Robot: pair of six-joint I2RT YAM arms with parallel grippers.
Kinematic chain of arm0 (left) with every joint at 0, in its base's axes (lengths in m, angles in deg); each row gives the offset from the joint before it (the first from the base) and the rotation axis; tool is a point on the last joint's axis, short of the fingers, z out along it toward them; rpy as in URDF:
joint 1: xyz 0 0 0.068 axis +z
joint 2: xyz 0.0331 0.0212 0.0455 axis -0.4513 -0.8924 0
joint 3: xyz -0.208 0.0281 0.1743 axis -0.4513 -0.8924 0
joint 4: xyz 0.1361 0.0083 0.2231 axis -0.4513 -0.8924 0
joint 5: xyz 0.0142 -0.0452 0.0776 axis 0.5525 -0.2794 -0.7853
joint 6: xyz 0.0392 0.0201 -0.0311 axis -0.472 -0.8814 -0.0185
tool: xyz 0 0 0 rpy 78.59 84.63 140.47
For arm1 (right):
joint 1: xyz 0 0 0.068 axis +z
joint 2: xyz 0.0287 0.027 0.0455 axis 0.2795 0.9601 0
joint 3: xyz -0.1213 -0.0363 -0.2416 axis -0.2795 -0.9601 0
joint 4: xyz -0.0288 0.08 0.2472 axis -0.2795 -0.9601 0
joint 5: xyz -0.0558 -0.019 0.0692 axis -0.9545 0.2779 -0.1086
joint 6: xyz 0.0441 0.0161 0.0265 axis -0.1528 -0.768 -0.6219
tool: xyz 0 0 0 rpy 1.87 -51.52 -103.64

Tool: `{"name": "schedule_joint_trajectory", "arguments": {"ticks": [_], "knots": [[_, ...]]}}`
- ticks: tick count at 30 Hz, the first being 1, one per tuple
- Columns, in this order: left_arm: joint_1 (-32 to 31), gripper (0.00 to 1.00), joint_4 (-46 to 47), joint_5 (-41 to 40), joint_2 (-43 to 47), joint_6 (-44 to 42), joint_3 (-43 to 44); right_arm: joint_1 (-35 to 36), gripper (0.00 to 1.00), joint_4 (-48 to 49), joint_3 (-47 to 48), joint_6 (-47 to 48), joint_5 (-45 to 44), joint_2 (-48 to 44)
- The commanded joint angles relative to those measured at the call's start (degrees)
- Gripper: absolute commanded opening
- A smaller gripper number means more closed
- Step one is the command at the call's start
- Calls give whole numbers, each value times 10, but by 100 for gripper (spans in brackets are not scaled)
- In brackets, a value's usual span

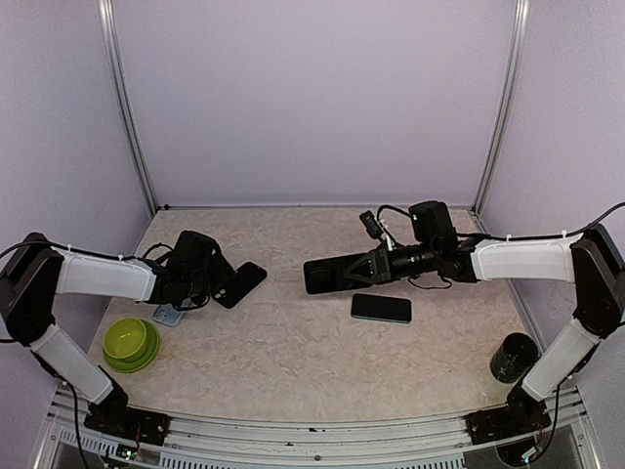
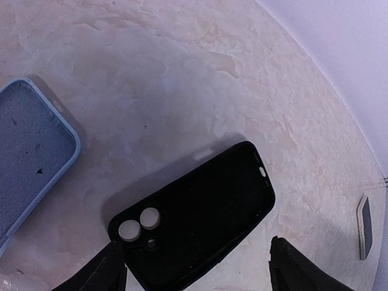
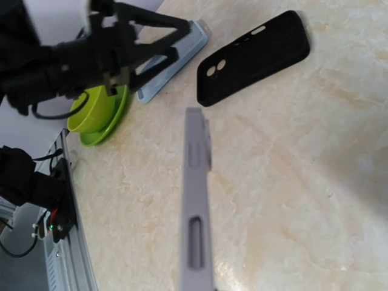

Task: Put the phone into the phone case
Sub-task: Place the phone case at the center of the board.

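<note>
Step in hand: holding the phone still while the left gripper reaches for the case; insertion not yet begun.

Right fingers (image 1: 369,266) pinch the phone (image 1: 327,276) by its right end. The right wrist view shows it edge-on, long axis pointing left toward the cases. I judge it is lifted off the surface (image 1: 293,371), mid-scene, well apart from the black case (image 2: 194,215).

The black case lies on the left of the surface, apparently open side up. Left fingers (image 2: 100,274) are spread, one tip on either side of the case's camera-cut-out end. I cannot tell whether they touch it. I read this as a reach to grasp the case, not yet a grasp.

Also noted: a blue case (image 2: 30,157) just near-left of the black one, beside the green bowl (image 1: 130,344). A second phone (image 1: 381,308) lies flat just near-right of the held one.

Next move once the left fingers grasp the case, my judgement:
- Take the phone left until it is over the black case.
- Roll the right wrist so the phone lies flat.
- Match the camera end to the cut-outs.
- Seat one end first, then press the other down.
- Steady the case with the left fingers; it will likely slide under pressure otherwise.
</note>
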Motion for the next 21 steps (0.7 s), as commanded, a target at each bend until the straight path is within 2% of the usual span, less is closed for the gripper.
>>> {"name": "schedule_joint_trajectory", "arguments": {"ticks": [1, 10, 21], "knots": [[21, 79, -84, 66, -56, 20, 39, -4, 0, 12, 21, 11, 3, 0], [21, 79, -140, 63, -90, 37, 70, -4, 0, 10, 22, 19, 1, 3], [21, 71, -214, 50, -157, 34, 131, -4, 0, 6, 28, 26, -1, 12]]}}
